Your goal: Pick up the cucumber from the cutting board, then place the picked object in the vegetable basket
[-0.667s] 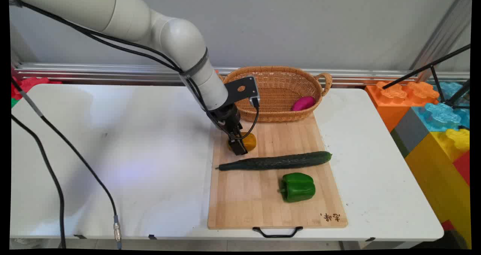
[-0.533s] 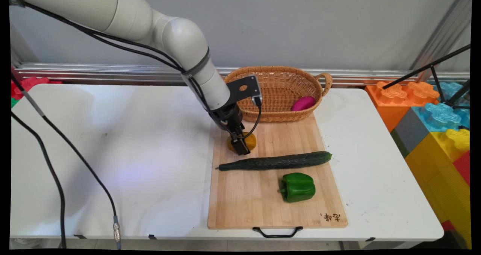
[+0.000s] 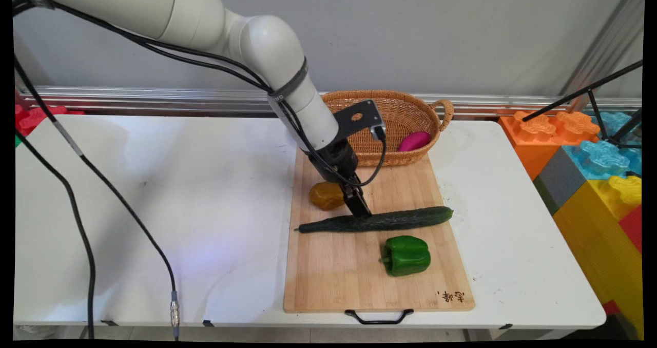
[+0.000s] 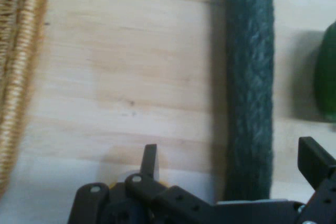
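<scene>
Hovering with its fingers spread apart and nothing between them, the end effector straddled the cucumber lying ungripped on the cutting board, beside the orange-brown item, with the green pepper nearby.

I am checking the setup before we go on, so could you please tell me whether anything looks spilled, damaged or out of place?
Nothing stands out. The cucumber, green pepper and orange piece lie intact on the cutting board; the basket stands upright. The gripper hangs open over the cucumber.
</scene>
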### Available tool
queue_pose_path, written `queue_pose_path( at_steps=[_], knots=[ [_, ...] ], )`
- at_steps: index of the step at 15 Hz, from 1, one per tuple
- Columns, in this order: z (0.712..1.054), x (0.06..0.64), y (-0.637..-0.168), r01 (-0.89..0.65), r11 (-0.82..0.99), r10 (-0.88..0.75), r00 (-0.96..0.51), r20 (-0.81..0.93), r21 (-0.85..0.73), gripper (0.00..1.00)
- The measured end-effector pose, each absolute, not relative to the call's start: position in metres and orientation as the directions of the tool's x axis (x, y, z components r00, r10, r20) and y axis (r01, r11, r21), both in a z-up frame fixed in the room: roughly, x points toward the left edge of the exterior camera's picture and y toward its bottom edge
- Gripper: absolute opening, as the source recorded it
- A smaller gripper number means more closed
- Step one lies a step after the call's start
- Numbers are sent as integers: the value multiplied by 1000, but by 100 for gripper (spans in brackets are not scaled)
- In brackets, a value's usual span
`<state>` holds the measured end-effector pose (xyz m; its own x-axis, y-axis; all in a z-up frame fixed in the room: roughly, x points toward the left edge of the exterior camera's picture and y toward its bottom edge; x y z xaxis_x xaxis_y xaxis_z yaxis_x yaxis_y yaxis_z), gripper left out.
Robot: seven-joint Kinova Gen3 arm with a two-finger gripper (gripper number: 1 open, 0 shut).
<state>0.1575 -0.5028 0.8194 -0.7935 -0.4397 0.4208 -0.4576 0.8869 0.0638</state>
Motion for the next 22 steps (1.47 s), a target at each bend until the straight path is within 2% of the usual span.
queue_pose_path(
  at_steps=[8,9,14,22],
  knots=[
    [784,144,-486,-439,892,-444,-804,397,108,100],
    [780,143,-486,-438,893,-442,-805,397,107,0],
    [780,136,-491,-443,892,-437,-799,413,89,0],
    [832,127,-506,-464,883,-444,-770,458,76,0]
  ],
)
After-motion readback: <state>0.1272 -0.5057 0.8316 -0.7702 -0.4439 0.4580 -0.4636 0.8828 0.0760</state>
